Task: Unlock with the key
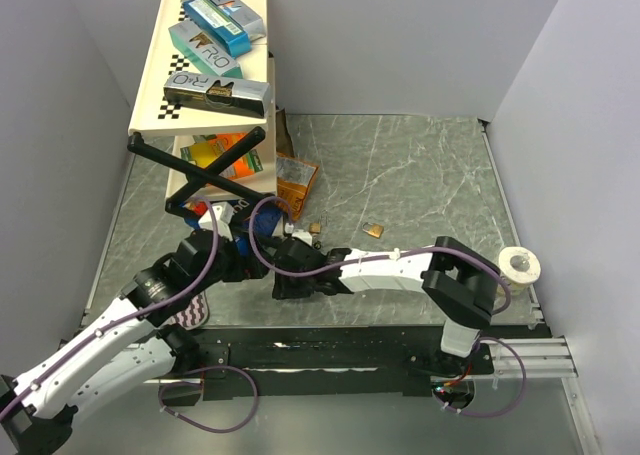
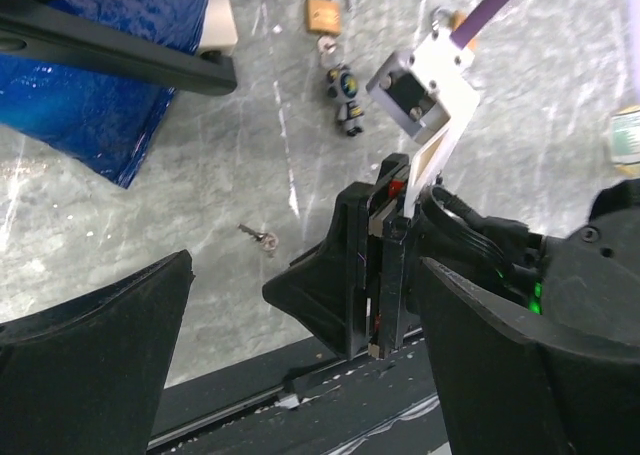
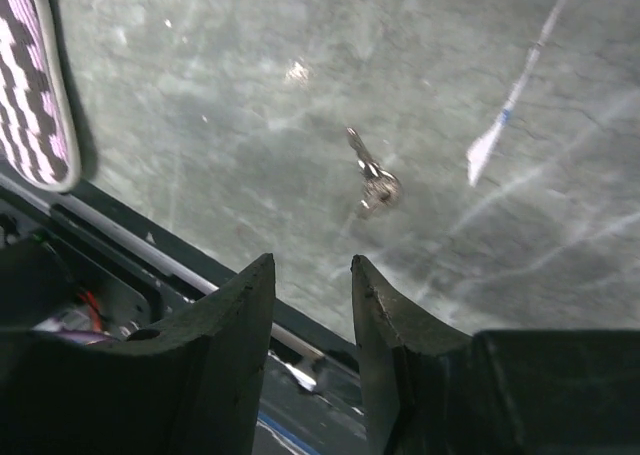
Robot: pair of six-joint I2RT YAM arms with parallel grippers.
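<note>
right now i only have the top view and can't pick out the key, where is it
observer: the right wrist view shows the key lying on the table, ahead of the right gripper, not between its fingers.
operator: is that gripper holding anything
observer: no, its jaws stand apart with nothing in the gap.
operator: anything touching the key
observer: no, the left wrist view shows it alone on the table, apart from the right gripper.
</note>
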